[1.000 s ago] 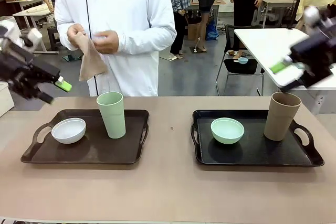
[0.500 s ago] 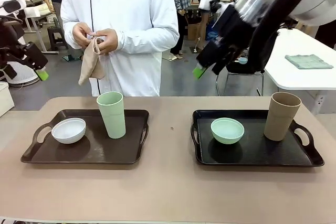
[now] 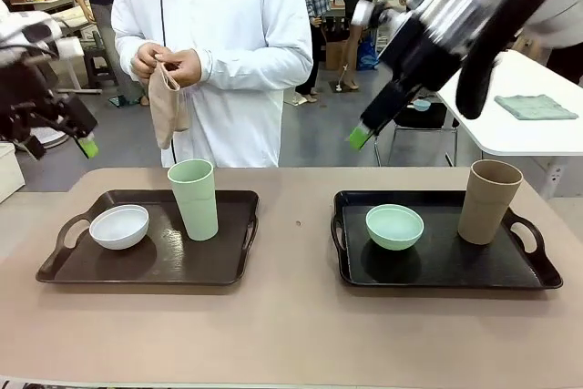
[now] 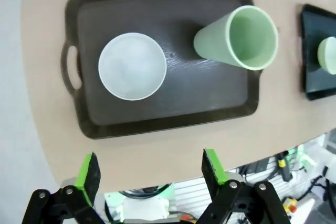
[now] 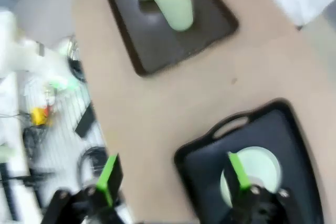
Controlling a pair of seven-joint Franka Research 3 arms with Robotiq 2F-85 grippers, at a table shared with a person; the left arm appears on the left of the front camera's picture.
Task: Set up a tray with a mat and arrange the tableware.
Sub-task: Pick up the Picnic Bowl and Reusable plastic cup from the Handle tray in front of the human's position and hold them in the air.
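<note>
Front view: a person (image 3: pixel 228 43) holds a tan mat (image 3: pixel 164 105) in both hands (image 3: pixel 173 63) beyond the table (image 3: pixel 291 334). Small white bowl (image 3: pixel 119 226) and tall pale-green cup (image 3: pixel 194 199) stand on the left tray (image 3: pixel 155 263), small mint-green bowl (image 3: pixel 394 227) and tall brown cup (image 3: pixel 489 201) on the right tray (image 3: pixel 455 268). Wrist views (looking down): left gripper (image 4: pixel 149 167) and right gripper (image 5: pixel 173 174) spread wide, empty.

Grey floor (image 3: pixel 319 138), white table (image 3: pixel 510 138), perhaps chair (image 3: pixel 433 117).

Small white bowl (image 3: pixel 119 226) beside upright pale-green cup (image 3: pixel 194 199) on left tray (image 3: pixel 155 268); mint-green bowl (image 3: pixel 394 226), brown cup (image 3: pixel 489 201) on right tray (image 3: pixel 446 272).
</note>
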